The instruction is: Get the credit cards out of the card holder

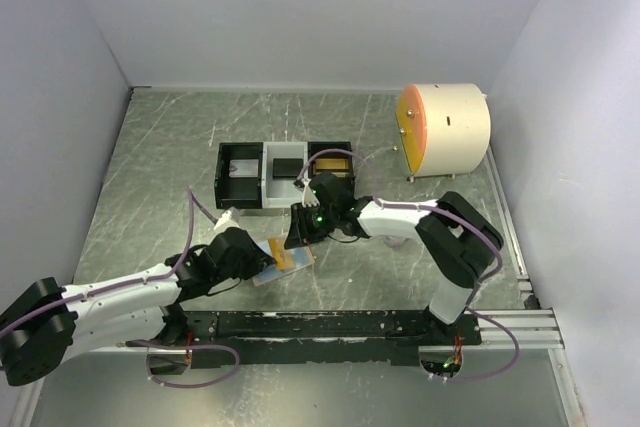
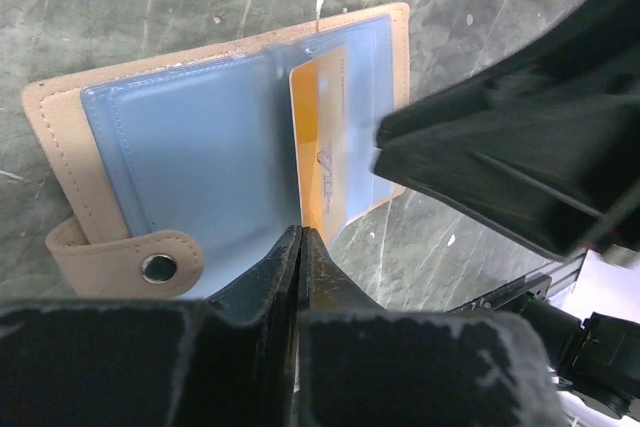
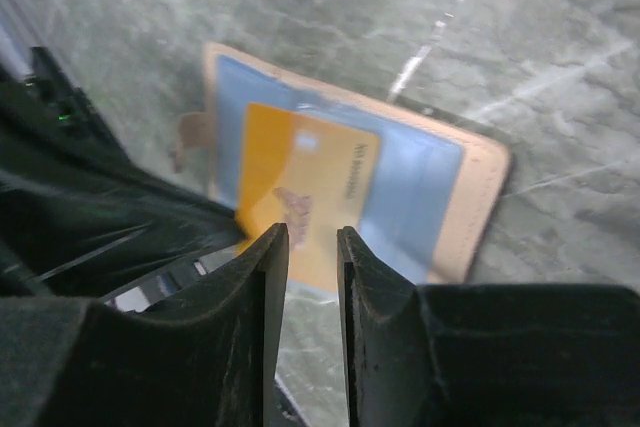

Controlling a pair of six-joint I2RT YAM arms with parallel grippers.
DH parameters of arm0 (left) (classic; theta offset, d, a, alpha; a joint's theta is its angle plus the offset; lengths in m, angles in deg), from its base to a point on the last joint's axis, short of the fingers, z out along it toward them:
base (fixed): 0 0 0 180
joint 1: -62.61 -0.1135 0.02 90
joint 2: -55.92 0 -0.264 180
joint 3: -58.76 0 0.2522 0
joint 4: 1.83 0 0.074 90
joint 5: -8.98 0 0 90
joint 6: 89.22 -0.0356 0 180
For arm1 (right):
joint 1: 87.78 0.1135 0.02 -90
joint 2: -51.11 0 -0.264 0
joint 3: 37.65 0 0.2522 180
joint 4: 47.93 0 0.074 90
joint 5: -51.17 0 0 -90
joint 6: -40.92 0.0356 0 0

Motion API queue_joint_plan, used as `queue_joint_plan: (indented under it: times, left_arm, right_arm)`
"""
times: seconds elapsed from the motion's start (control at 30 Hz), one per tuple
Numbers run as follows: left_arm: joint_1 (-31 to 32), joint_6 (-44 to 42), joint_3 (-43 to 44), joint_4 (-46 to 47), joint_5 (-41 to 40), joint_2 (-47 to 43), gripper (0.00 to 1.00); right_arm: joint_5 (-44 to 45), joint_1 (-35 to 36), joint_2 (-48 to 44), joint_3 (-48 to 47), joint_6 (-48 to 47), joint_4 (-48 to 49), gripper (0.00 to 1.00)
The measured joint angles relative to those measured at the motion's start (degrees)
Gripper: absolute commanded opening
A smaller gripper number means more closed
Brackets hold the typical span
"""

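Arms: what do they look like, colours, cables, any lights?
Both the left arm and right arm have white links with bulky black joints. A lilac cable loops along each. A green light glows at the right wrist. The left claw and right claw are matte black and scuffed.

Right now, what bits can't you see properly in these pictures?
- Right wrist view: the print on the gold card is blurred, and the right gripper covers part of its near edge.
- Left wrist view: the right side of the card holder hides behind that gripper. Whether the shut left gripper pinches anything is unclear.
- Top view: the things in the tray are too small to name.
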Motion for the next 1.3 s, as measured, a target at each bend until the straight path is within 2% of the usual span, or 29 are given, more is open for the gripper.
queue_joint_plan:
  times: [0.13, 0.27, 0.7, 0.83, 0.97, 1.03, 1.3]
  left_arm:
    - [0.00, -0.24, 0.28, 0.15, 0.04, 0.11, 0.19]
    - [0.00, -0.83, 0.26, 1.49, 0.28, 0.13, 0.28]
    - [0.00, -0.96, -0.48, 8.37, 1.86, 4.79, 0.28]
    - [0.00, -0.76, -0.59, 9.01, 2.01, 4.85, 0.25]
    - [0.00, -0.28, -0.74, 9.35, 2.01, 4.90, 0.11]
    - [0.00, 0.48, -0.74, 9.14, 1.99, 5.07, 0.07]
    - [0.00, 1.79, 1.70, 2.08, 1.09, 3.43, 0.08]
  right_arm:
    - [0.13, -0.15, 4.52, 0.35, 0.81, 0.46, 0.28]
    - [-0.07, -0.17, 4.63, 0.68, 1.16, 1.49, 0.28]
    - [-0.72, -0.39, 4.48, 2.99, 2.78, 5.95, 0.28]
    - [-0.79, -0.39, 4.46, 3.04, 2.80, 6.08, 0.28]
    - [-0.79, -0.42, 4.46, 3.04, 2.78, 6.08, 0.28]
    - [-0.76, -0.39, 4.46, 3.04, 2.78, 6.05, 0.29]
    - [-0.46, -0.39, 4.33, 3.04, 2.75, 5.73, 0.29]
